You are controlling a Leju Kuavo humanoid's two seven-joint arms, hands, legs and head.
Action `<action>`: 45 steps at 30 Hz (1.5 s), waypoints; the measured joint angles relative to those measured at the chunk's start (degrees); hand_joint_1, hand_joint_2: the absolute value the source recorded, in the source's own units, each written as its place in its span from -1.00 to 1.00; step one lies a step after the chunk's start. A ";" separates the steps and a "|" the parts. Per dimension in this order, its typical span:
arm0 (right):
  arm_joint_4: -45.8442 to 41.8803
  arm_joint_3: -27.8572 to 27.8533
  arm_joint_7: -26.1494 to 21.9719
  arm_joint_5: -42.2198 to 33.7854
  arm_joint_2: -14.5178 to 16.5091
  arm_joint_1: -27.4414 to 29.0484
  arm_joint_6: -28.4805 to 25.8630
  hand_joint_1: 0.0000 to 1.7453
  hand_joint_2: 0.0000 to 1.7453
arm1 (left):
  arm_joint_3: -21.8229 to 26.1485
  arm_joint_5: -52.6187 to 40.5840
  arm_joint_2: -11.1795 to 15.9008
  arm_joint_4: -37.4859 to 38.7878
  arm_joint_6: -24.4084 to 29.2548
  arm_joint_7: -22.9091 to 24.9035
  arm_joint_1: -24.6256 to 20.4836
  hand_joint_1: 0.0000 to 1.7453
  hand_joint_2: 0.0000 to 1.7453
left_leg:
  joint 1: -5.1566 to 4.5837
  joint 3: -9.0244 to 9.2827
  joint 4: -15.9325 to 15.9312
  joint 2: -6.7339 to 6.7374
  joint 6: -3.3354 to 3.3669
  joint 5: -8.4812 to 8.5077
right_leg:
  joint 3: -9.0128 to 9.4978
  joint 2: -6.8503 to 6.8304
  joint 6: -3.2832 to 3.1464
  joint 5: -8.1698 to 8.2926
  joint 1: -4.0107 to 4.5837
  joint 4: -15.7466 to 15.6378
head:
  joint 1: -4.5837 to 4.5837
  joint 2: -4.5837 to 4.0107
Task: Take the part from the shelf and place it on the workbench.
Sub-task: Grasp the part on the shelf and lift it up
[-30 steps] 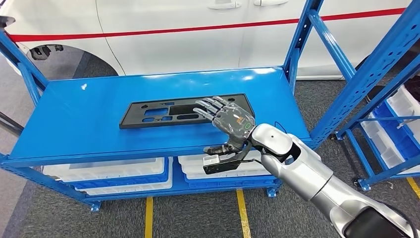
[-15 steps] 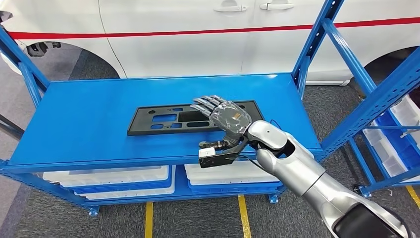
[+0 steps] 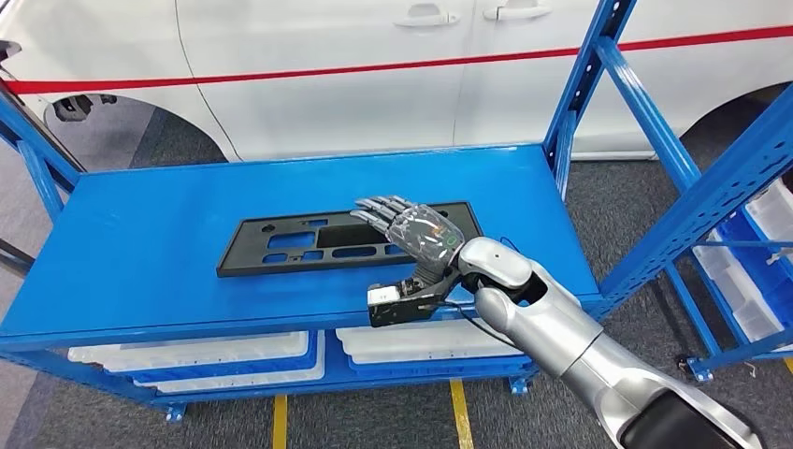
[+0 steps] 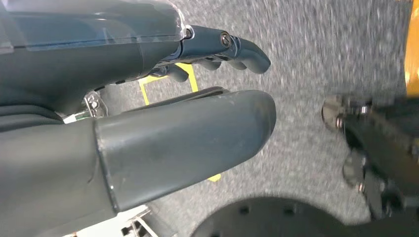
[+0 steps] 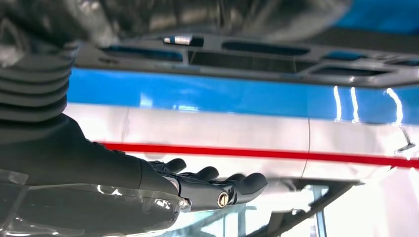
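At the shelf's near edge, toward its right end, the silver right arm [image 3: 561,337] reaches in from below, its wrist over the blue lip of the shelf [image 3: 140,234]. The right hand [image 3: 416,234] is flat and palm down, fingers [image 3: 374,208] stretched forward side by side, slightly apart and holding nothing; they lie over the right part of the part [image 3: 281,245], a long flat black plastic panel with several rectangular cut-outs. Whether the fingertips touch the panel or hover just above it cannot be told. The panel lies flat near the middle of the shelf's top level, its long side roughly parallel to the near edge, its right end under the hand. Below the top level, white bins [image 3: 187,351] with blue trim sit on the lower level. Blue uprights [image 3: 575,89] rise at the shelf's far right corner, and behind the far edge stands a white car [image 3: 374,75] with a red stripe along its doors. The left hand [image 4: 148,98] hangs over grey carpet floor with its fingers extended together and nothing in them.
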 joint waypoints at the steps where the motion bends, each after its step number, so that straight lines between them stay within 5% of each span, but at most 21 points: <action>1: -0.01 0.01 -0.08 -0.39 0.15 0.17 0.54 -1.00 1.00 | 0.10 0.07 0.08 0.00 0.11 0.03 -0.04 -1.00 -1.00 | -0.02 0.14 -0.19 -0.01 0.39 -0.16 | 0.07 -0.01 -0.05 -0.08 0.03 -0.01 | 0.00 0.00; 3: -0.01 0.07 -0.26 -1.19 0.25 0.49 1.53 -1.00 1.00 | 0.30 0.14 0.16 0.00 0.20 0.12 -0.06 -1.00 -1.00 | 0.02 0.45 -0.78 0.00 0.72 -0.43 | 0.06 -0.03 -0.18 -0.20 0.15 0.00 | 0.02 -0.01; 12: -0.17 2.34 -0.72 -2.49 0.72 1.24 2.99 -1.00 1.00 | 1.25 0.14 0.11 0.00 0.16 0.23 0.00 -1.00 -1.00 | 0.14 0.74 -1.38 0.03 -0.34 -0.60 | 0.07 -0.15 -0.35 -0.25 0.30 0.13 | 0.02 0.00; 27: 0.13 4.20 0.39 -1.82 3.05 1.76 2.07 -1.00 1.00 | 1.58 -0.09 0.10 0.00 0.13 0.08 0.04 -1.00 -1.00 | -0.04 0.69 -1.19 0.03 -0.46 -0.66 | 0.17 -0.20 -0.32 -0.21 0.10 0.12 | 0.03 -0.01; 45: 17.19 4.94 5.71 8.27 18.22 -0.43 -10.12 -1.00 1.00 | 1.01 -3.03 0.10 0.00 -0.42 -1.50 -0.20 -1.00 -1.00 | -0.02 0.73 -1.19 0.03 -0.51 -0.65 | 0.18 -0.20 -0.32 -0.20 0.14 0.14 | 0.03 -0.01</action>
